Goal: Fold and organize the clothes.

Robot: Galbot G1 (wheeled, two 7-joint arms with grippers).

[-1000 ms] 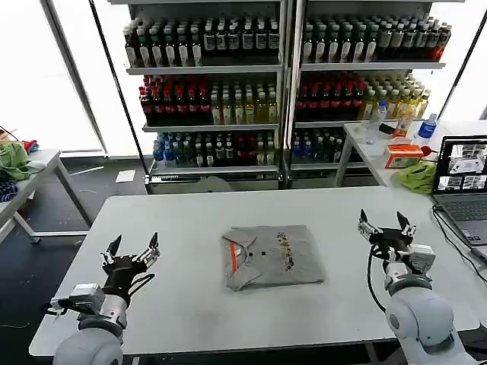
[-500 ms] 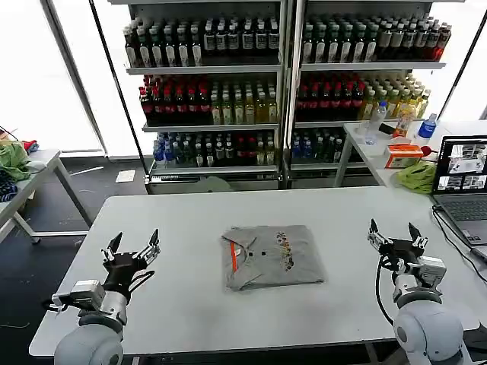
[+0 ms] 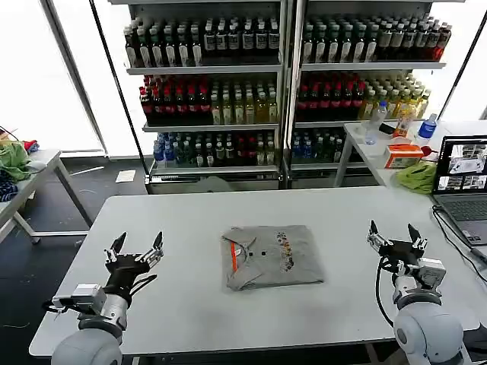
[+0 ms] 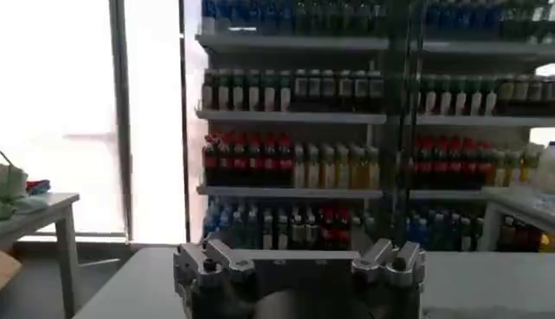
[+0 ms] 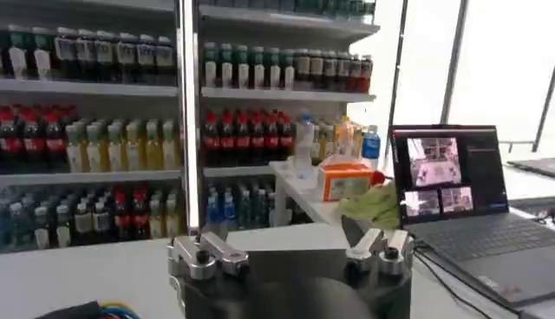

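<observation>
the left gripper (image 3: 137,249) and right gripper (image 3: 394,235) hover well above the white table (image 3: 190,312) at its near corners, well apart from the folded grey t-shirt (image 3: 272,256) on either side, both spread wide and holding nothing. the shirt lies flat at the table's centre, orange inner collar toward the left gripper; soft, light cotton, it looks best pinched at an edge or corner. beyond it stand shelves of bottled drinks (image 3: 228,84).
</observation>
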